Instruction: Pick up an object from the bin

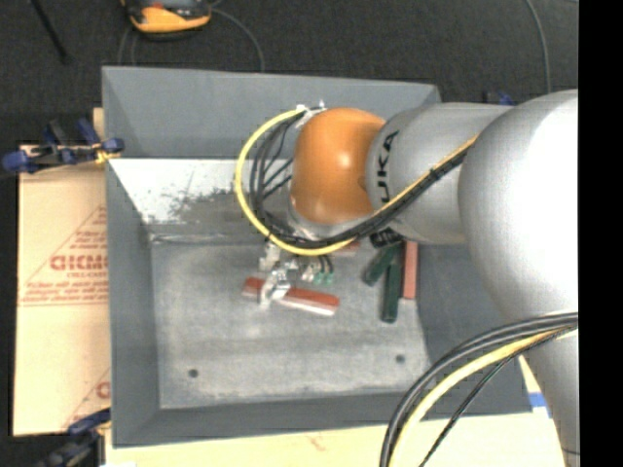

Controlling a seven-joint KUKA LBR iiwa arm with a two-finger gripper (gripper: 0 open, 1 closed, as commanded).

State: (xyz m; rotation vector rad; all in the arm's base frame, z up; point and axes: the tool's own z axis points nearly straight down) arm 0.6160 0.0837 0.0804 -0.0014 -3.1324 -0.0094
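— Status?
— Found gripper (275,282) low over the red stick (313,303), mid-floor of the bin (195,343) — cannot tell how far open, nor whether holding anything.
— Recommendation?
— Centre across the stick's width, keep clear of the green marker (389,295) — then close squarely, lift straight.

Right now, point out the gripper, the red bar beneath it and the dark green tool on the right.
gripper (276,286), camera view, its metal tip.
red bar (313,303), camera view, its right half.
dark green tool (389,295), camera view, its lower shaft.
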